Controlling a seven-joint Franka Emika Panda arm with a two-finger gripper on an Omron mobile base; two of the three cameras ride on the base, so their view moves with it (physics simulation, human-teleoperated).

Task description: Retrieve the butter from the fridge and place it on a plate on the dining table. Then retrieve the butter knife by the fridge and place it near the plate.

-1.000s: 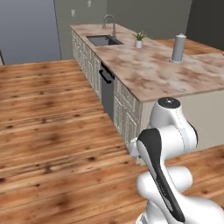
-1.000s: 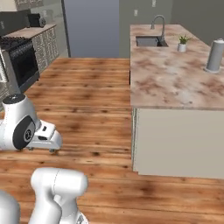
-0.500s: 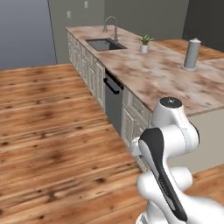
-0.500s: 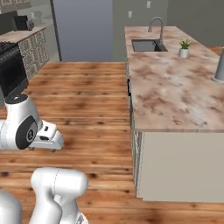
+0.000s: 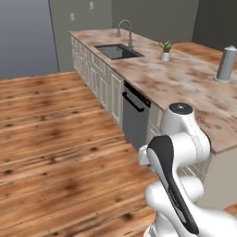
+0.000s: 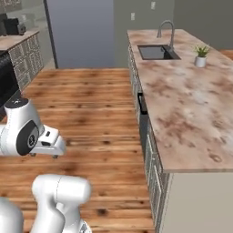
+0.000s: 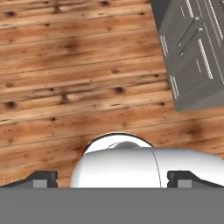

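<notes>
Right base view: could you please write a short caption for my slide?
Robot arm on a wooden floor beside a marbled counter with sink and small potted plant.

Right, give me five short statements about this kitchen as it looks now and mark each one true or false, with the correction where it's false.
1. The gripper is open, with nothing between its fingertips. True.
2. A small potted plant stands on the marbled counter near the sink. True.
3. The floor is grey tile. False: it is brown wooden planks.
4. A tall grey cylinder stands on the counter. True.
5. The sink's faucet is lying flat on the counter. False: it stands upright, curving over the basin.
</notes>
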